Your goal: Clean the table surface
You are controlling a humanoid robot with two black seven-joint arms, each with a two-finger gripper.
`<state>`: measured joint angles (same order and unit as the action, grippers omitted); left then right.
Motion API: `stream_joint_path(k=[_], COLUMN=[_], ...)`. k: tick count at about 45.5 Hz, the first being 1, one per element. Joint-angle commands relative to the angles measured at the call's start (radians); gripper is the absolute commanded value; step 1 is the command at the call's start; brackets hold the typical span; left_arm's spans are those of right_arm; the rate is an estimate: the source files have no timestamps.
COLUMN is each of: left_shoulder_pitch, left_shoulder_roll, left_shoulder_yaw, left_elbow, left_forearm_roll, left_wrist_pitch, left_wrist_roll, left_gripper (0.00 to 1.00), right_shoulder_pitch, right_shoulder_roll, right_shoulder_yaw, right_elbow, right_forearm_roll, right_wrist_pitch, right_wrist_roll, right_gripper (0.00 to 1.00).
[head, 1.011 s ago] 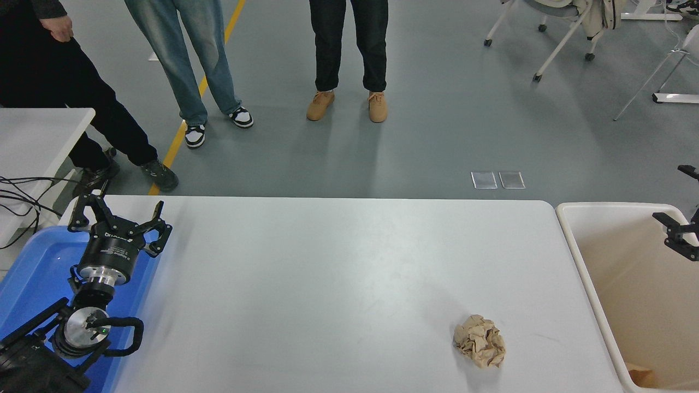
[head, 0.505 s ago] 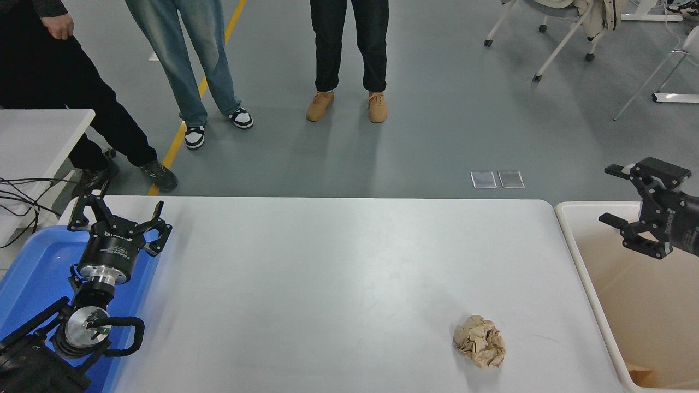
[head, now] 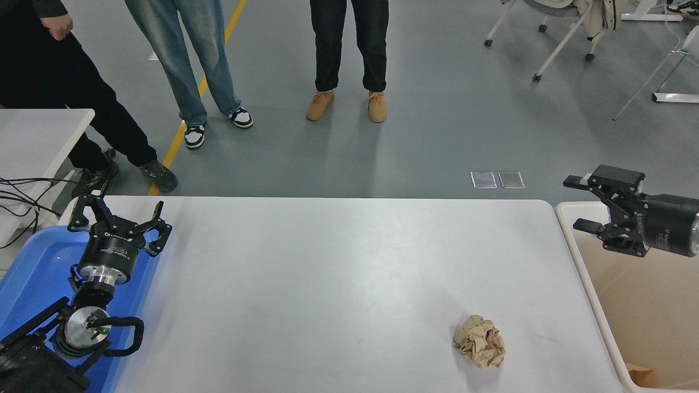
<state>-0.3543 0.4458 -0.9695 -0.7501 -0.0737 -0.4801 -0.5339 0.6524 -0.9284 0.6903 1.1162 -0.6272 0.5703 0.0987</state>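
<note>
The white table surface (head: 338,273) fills the middle of the head view. A crumpled brown paper ball (head: 480,341) lies on it near the front right. My right gripper (head: 574,202) is open and empty, coming in from the right edge above the beige bin's far-left corner, well behind and to the right of the paper ball. My left gripper (head: 117,213) is open and empty, parked at the lower left over the blue bin.
A beige bin (head: 584,273) stands against the table's right end, with a brown scrap at its bottom. A blue bin (head: 33,267) sits at the left end. Three people stand on the far side. A small white table with cables (head: 38,136) is at far left.
My right gripper has moved left from the picture's right edge over the beige bin toward the table's right end. The left arm and the paper ball have not moved.
</note>
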Motion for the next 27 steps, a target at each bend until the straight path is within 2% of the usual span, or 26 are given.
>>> stream_joint_path(k=[1,7,15,27], left_shoulder_pitch=[0.0,0.0,0.0,0.0], left_shoulder_roll=[0.001,-0.001,-0.001,-0.001], left_shoulder_yaw=[0.0,0.0,0.0,0.0], left_elbow=[0.0,0.0,0.0,0.0], left_forearm_roll=[0.0,0.0,0.0,0.0], left_wrist_pitch=[0.0,0.0,0.0,0.0], left_wrist_roll=[-0.001,-0.001,-0.001,-0.001], left_gripper=[0.99,0.99,0.99,0.99], right_shoulder_pitch=[-0.017,-0.036,-0.057,-0.086], right_shoulder_roll=[0.149,0.273,0.44,0.526], right_shoulder_yaw=[0.031,0.078,0.196,0.23], right_elbow=[-0.047,-0.071,-0.208,-0.338], right_forearm_roll=[0.158,0.175,0.175,0.181], right_wrist_pitch=[-0.052,-0.128,-0.184,-0.362], right_wrist_roll=[0.012,0.044,0.079,0.18], right_gripper=[0.99,0.99,0.99,0.99])
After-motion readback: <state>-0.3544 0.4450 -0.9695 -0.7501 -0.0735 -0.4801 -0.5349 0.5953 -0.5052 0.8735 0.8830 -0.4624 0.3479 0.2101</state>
